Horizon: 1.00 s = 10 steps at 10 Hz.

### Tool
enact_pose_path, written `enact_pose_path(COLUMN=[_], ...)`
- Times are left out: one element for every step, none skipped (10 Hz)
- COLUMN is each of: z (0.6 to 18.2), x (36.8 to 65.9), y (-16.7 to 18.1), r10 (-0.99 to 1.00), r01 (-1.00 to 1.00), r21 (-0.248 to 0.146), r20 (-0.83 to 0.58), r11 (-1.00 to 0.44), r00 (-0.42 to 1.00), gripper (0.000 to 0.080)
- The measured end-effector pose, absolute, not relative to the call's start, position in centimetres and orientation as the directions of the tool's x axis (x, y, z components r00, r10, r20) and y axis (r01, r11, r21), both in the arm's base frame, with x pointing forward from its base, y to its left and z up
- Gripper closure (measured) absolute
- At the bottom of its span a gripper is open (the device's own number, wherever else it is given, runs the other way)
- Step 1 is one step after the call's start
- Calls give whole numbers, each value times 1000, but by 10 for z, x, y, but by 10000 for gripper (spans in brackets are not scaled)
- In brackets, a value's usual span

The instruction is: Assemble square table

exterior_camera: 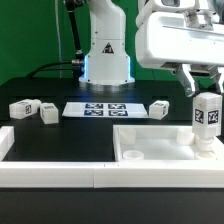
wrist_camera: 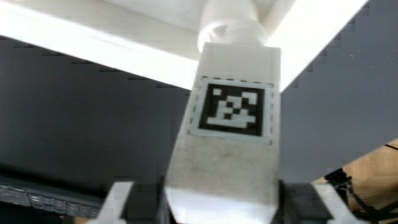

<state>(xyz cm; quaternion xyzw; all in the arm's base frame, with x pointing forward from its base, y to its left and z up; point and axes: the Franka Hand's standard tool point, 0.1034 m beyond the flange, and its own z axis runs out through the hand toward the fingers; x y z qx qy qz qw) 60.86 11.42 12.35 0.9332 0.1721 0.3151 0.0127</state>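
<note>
Gripping a leg [exterior_camera: 205, 122] upright: gripper [exterior_camera: 203, 93] jaws closed on its top, over the tabletop [exterior_camera: 150, 142] corner. Three other legs [exterior_camera: 22, 106] [exterior_camera: 48, 113] [exterior_camera: 160, 108] lie loose on the surface [exterior_camera: 60, 140].

You see a white top [exterior_camera: 150, 128], a white leg [exterior_camera: 206, 130] with a black-and-white square tag, a black table [exterior_camera: 60, 135], a white marker board [exterior_camera: 97, 109] with black tags, white rails [exterior_camera: 50, 170]

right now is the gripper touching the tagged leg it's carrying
Touching. The wrist view shows the gripper closed on the leg, with its fingers flush against both sides and no gap.
</note>
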Motion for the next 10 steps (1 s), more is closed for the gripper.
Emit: enact_pose_path(z=[124, 124, 123, 119, 117, 114, 110, 107, 107, 106], x=[612, 616, 617, 616, 616, 614, 612, 611, 609, 609], y=[110, 109, 109, 107, 108, 110, 112, 112, 113, 113], r10=[329, 328, 327, 326, 327, 330, 333, 334, 336, 337], r01=[309, 307, 307, 305, 306, 310, 314, 316, 318, 318], r21=[136, 137, 138, 137, 137, 135, 135, 134, 134, 135], r20=[583, 583, 583, 578, 576, 572, 568, 564, 563, 565], r11=[-941, -942, -942, -942, -942, -941, -940, -939, -939, -938], r00=[743, 743, 743, 748, 749, 751, 753, 755, 755, 753], gripper=[511, 511, 511, 511, 511, 511, 511, 511, 511, 511])
